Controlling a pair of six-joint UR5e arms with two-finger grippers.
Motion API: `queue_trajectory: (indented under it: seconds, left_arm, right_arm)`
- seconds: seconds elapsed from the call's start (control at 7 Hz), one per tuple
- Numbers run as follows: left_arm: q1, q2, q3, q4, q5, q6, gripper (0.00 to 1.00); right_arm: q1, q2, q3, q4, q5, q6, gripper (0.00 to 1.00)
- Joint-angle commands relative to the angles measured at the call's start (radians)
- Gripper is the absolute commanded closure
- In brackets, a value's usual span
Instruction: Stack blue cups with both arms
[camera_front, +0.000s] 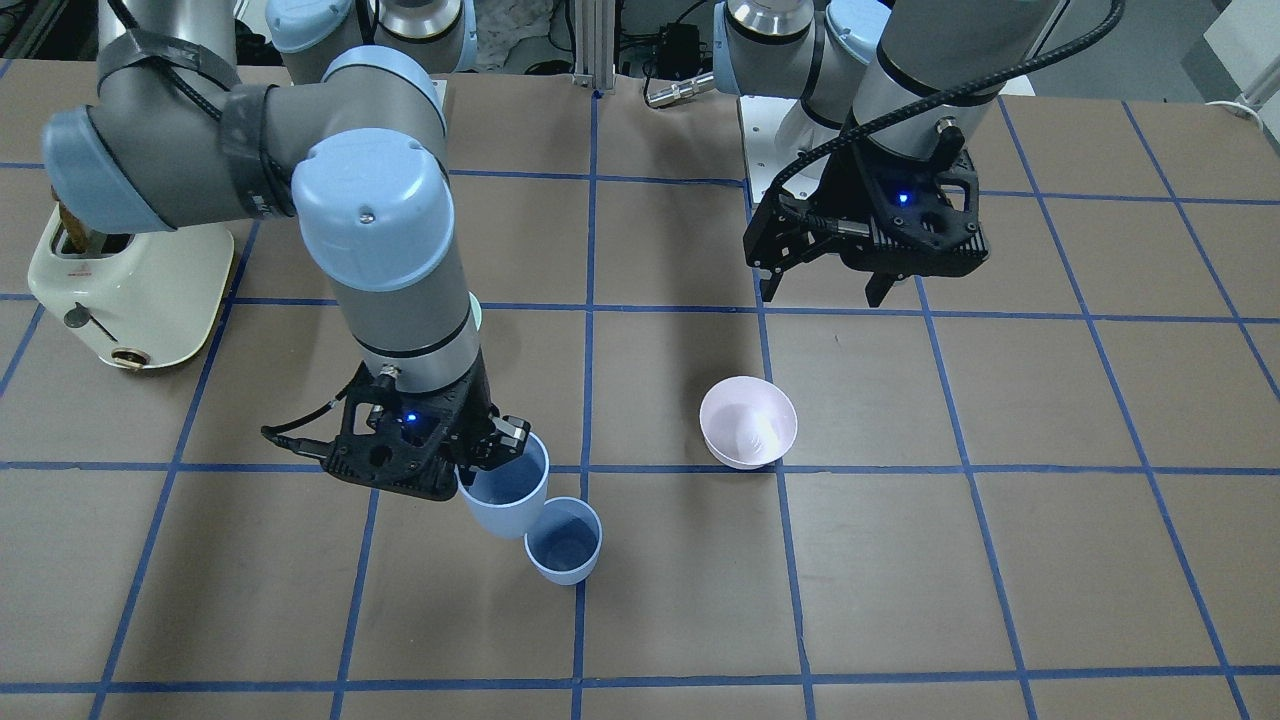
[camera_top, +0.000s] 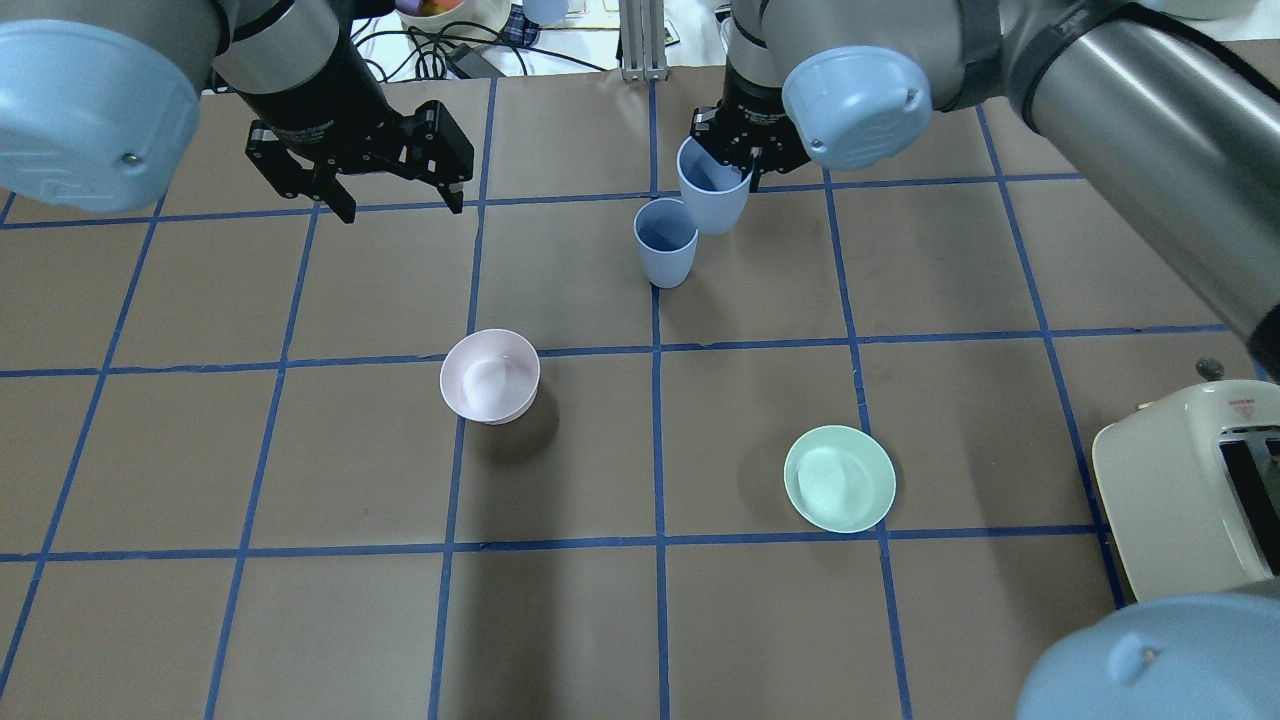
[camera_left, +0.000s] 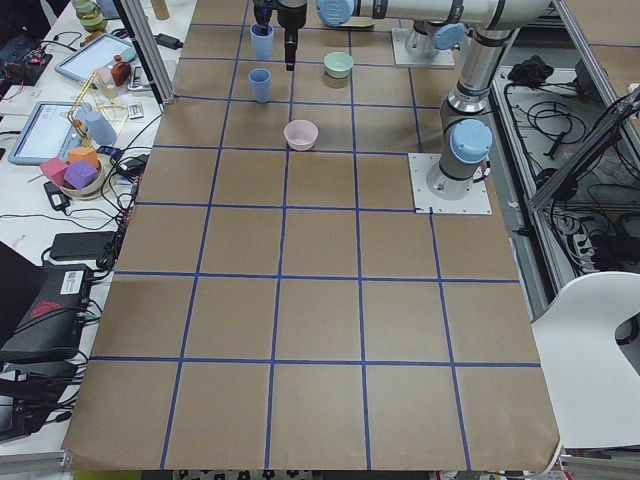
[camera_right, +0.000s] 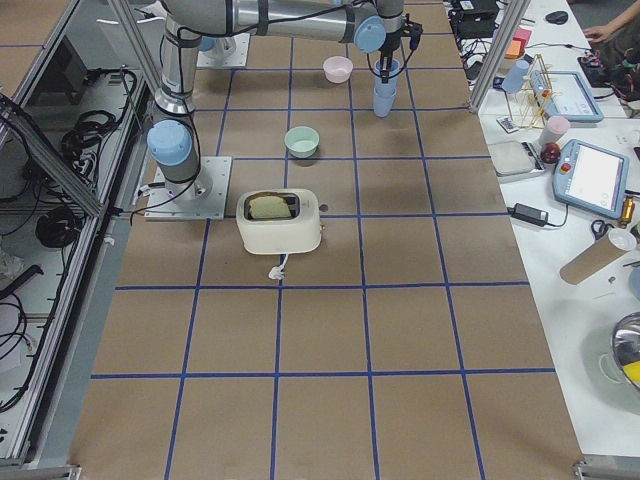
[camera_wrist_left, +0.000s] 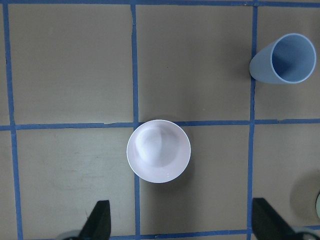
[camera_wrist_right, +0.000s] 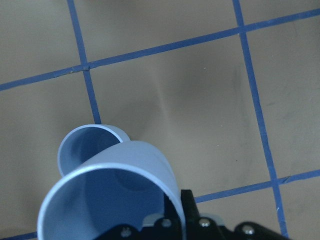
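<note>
1. The right gripper (camera_front: 497, 448) pinches the rim of one small pale blue plastic cup (camera_front: 503, 497) and holds it up in the air.
2. The other pale blue plastic cup (camera_front: 563, 540) stands on the brown worktop (camera_front: 1000, 560), just beside it and lower down.
3. The left gripper (camera_front: 823, 292) is wide open and holds nothing.
4. The cups look light, stiff and smooth. I think the rim is the best place to hold.

We see the silver-grey jointed right arm (camera_front: 400, 300) reaching down, wrist vertical. Its black two-finger right gripper (camera_front: 497, 447) clamps the rim of a pale blue plastic tumbler (camera_front: 505, 500), held aloft. The silver-grey left arm (camera_front: 925, 70) hangs well apart, its black left gripper (camera_front: 825, 292) pointing down with fingers spread wide.
</note>
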Motion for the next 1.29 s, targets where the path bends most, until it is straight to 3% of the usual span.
queue_trajectory:
  seconds: [0.0, 0.29, 1.14]
  left_arm:
    - [0.001, 0.001, 0.001, 0.001, 0.002, -0.001, 0.00]
    - [0.001, 0.010, 0.001, -0.002, -0.001, -0.001, 0.00]
    - [0.004, 0.018, 0.000, -0.005, 0.008, -0.001, 0.00]
  right_arm:
    - [0.021, 0.024, -0.044, 0.001, 0.006, 0.025, 1.00]
    - [0.022, 0.081, -0.107, 0.009, 0.004, 0.058, 1.00]
    - [0.046, 0.121, -0.103, 0.012, 0.006, 0.057, 1.00]
